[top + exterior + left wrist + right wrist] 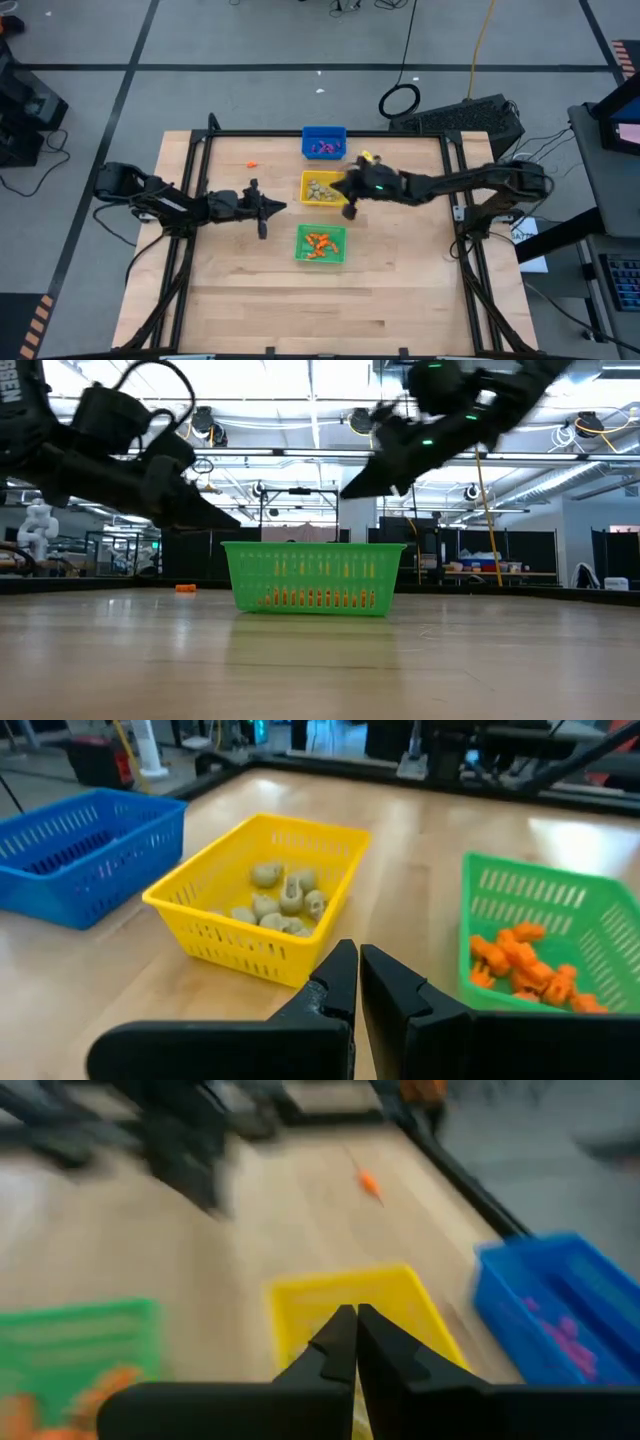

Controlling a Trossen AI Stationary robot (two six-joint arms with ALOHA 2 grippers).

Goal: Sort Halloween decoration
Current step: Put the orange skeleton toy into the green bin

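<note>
Looked straight down from high up on the whole table (250, 300), with the blue bin (324, 142), yellow bin (322, 187) and green bin (321, 244) in a row in the middle. Sat low at table height, facing the green bin (312, 577) and the room behind. Rode close on each wrist, both looking past closed fingers at the same yellow bin (265, 895) (350, 1302).

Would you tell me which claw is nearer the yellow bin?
The right claw; it hangs at the yellow bin's right edge, while the left claw waits apart, to the bin's left.
</note>
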